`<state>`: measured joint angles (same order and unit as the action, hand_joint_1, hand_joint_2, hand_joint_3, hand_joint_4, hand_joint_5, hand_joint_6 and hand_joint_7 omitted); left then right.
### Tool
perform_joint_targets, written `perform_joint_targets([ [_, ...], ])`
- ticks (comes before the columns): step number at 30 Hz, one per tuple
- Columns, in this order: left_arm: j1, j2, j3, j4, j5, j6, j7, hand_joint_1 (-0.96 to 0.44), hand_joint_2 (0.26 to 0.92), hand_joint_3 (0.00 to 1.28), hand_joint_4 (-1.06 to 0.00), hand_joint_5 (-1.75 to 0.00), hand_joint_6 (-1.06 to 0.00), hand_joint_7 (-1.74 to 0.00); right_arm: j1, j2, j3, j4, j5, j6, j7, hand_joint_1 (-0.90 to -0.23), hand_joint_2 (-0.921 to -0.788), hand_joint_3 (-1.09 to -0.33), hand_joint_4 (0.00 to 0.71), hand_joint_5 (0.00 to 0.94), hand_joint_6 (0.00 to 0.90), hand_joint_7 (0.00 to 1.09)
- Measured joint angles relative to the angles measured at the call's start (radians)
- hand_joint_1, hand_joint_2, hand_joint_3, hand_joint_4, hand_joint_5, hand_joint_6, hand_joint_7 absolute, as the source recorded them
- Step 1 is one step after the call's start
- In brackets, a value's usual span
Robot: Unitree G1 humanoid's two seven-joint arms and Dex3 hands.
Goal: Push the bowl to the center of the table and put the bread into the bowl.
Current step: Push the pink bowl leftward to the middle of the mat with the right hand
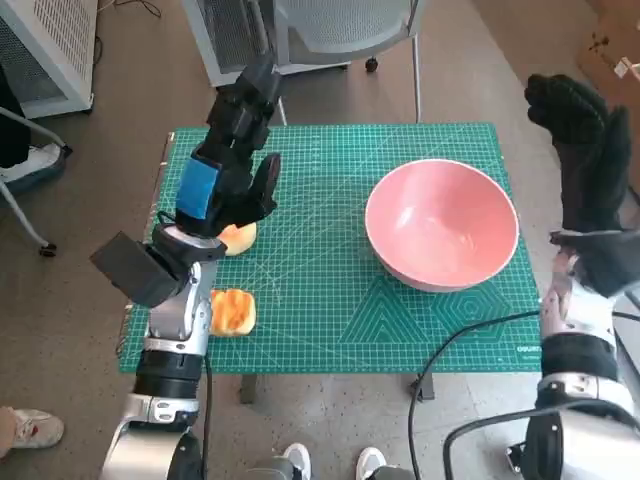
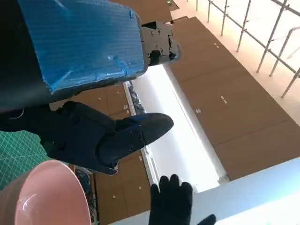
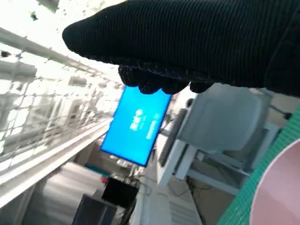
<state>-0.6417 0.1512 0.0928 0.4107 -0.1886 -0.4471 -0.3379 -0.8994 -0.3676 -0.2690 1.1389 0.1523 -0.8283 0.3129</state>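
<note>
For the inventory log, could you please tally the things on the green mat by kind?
Pink bowl: 1
Bread pieces: 2, one near the front edge, one partly hidden behind the left hand
Total: 3

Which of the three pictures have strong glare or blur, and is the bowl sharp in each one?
Head view: even light, the pink bowl sharp with soft highlights inside. Left wrist view: a bright overexposed band behind the left hand; the bowl's rim is slightly soft. Right wrist view: washed-out brightness beside the right hand, and the bowl's edge is blurred.
</note>
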Motion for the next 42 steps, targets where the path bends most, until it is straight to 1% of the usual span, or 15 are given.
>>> perform_joint_targets([
  [5,0.001,0.002,0.000,-0.001,0.004,0.000,0.003,-0.58,0.881,0.70,0.00,-0.08,0.00,-0.33,-0.017,-0.013,-0.004,0.052,-0.004,0.027,-0.019,-0.664,-0.921,-0.714,0.263,0.003,0.358,0.00],
  [7,0.002,0.003,0.001,-0.002,0.011,-0.001,0.005,-0.58,0.880,0.70,0.00,-0.08,0.00,-0.33,-0.022,-0.019,-0.004,0.075,-0.011,0.044,-0.031,-0.653,-0.921,-0.726,0.262,0.002,0.354,0.00],
  [9,0.003,0.003,0.001,-0.002,0.017,-0.001,0.007,-0.57,0.879,0.71,0.00,-0.08,0.00,-0.33,-0.026,-0.024,-0.005,0.093,-0.019,0.063,-0.038,-0.646,-0.921,-0.728,0.254,0.001,0.349,0.00],
  [12,0.006,0.004,0.001,-0.004,0.020,-0.002,0.010,-0.57,0.878,0.71,0.00,-0.09,0.00,-0.33,-0.028,-0.028,-0.012,0.121,-0.019,0.100,-0.039,-0.642,-0.921,-0.725,0.249,0.000,0.350,0.00],
  [13,0.007,0.004,0.001,-0.005,0.020,-0.002,0.011,-0.57,0.878,0.71,0.00,-0.09,0.00,-0.33,-0.028,-0.028,-0.017,0.127,-0.018,0.113,-0.037,-0.643,-0.921,-0.714,0.247,0.001,0.354,0.01],
  [20,0.020,0.009,0.006,-0.024,0.021,-0.002,0.013,-0.56,0.876,0.71,0.00,-0.08,0.00,-0.33,-0.028,-0.028,-0.079,0.161,0.029,0.226,0.034,-0.655,-0.921,-0.686,0.231,0.001,0.355,0.01],
  [22,0.022,0.011,0.007,-0.026,0.021,-0.002,0.013,-0.56,0.876,0.72,0.00,-0.08,0.00,-0.33,-0.028,-0.028,-0.092,0.163,0.039,0.246,0.044,-0.657,-0.921,-0.686,0.232,0.002,0.357,0.01],
  [24,0.024,0.012,0.007,-0.028,0.021,-0.002,0.013,-0.56,0.875,0.72,0.00,-0.08,0.00,-0.33,-0.028,-0.028,-0.101,0.165,0.041,0.260,0.046,-0.658,-0.921,-0.688,0.234,0.003,0.362,0.01],
  [27,0.028,0.013,0.008,-0.034,0.021,-0.002,0.015,-0.56,0.875,0.72,0.00,-0.07,0.00,-0.33,-0.028,-0.028,-0.106,0.169,0.040,0.279,0.043,-0.641,-0.921,-0.699,0.233,0.003,0.369,0.01],
  [31,0.032,0.014,0.008,-0.042,0.021,-0.001,0.019,-0.56,0.874,0.72,0.00,-0.07,0.00,-0.32,-0.027,-0.028,-0.107,0.174,0.030,0.300,0.021,-0.612,-0.921,-0.720,0.236,0.003,0.379,0.02],
  [34,0.033,0.016,0.008,-0.045,0.021,-0.001,0.022,-0.56,0.873,0.72,0.00,-0.07,0.00,-0.32,-0.026,-0.027,-0.107,0.178,0.021,0.316,0.005,-0.604,-0.921,-0.725,0.238,0.004,0.386,0.02],
  [38,0.035,0.021,0.009,-0.045,0.021,-0.001,0.022,-0.56,0.871,0.72,0.00,-0.07,0.00,-0.33,-0.024,-0.026,-0.109,0.182,0.017,0.337,-0.012,-0.595,-0.921,-0.726,0.248,0.008,0.400,0.03],
  [42,0.037,0.025,0.012,-0.045,0.021,-0.001,0.023,-0.56,0.871,0.72,0.00,-0.07,0.00,-0.33,-0.023,-0.024,-0.113,0.185,0.008,0.355,-0.023,-0.602,-0.921,-0.725,0.257,0.011,0.407,0.03],
])
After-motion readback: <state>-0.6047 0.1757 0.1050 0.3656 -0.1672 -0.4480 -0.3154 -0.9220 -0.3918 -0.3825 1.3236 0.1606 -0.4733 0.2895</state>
